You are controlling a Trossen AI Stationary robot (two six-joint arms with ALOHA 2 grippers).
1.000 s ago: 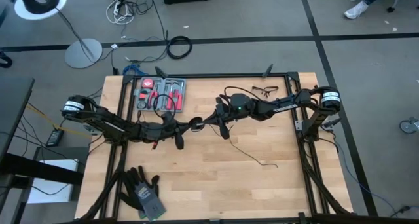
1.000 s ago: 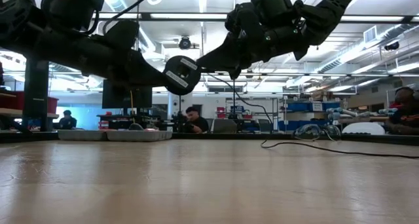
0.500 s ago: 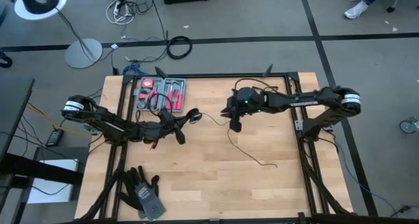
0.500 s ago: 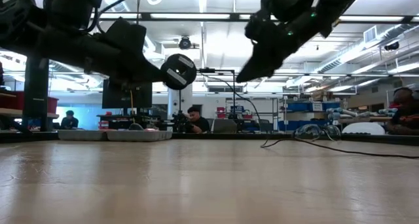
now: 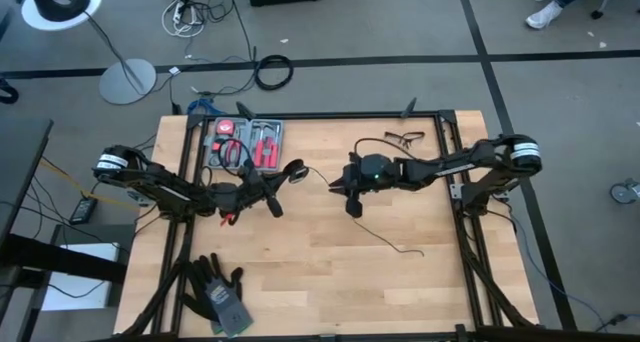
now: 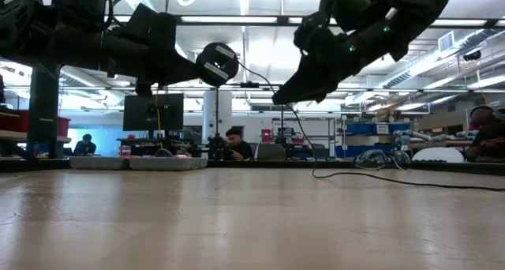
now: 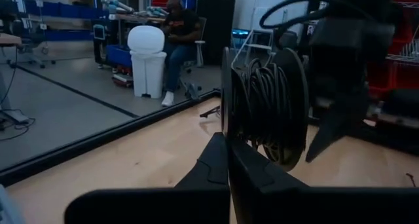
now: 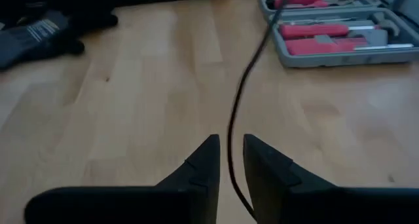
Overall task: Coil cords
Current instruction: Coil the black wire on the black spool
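Note:
The cord ends in a round black puck (image 5: pixel 296 170) with turns of cord wound on it (image 7: pixel 265 99). The puck is held up above the table's left middle by my left gripper (image 5: pixel 283 179), which is shut on it. From the puck the thin black cord (image 6: pixel 260 79) spans to my right gripper (image 5: pixel 337 185). That gripper slants down over the table's middle. Its fingers are a little open, with the cord (image 8: pixel 234 119) running through the gap. Past them the cord drops, and its tail (image 5: pixel 395 244) lies on the wood. My left gripper pinches the puck by its rim (image 7: pixel 226 129), on the side nearest the fingers, between its two shut fingers. The fingers come about level from the table's left. The puck stands on edge, lifted clear of the table (image 6: pixel 217 63). My right gripper has the cord between its fingers (image 8: pixel 230 160); whether a finger touches it, I cannot tell.
A grey case of red-handled tools (image 5: pixel 245 142) lies at the far left. Black gloves (image 5: pixel 218 294) lie at the near left edge and glasses (image 5: pixel 405 137) at the far right. People sit in the room beyond the table (image 6: pixel 233 144).
My right gripper has drawn away from the puck toward the table's right and then come part of the way back, so a span of cord now shows between them. My left gripper has tipped upward. It has carried the puck a little higher and toward the far edge.

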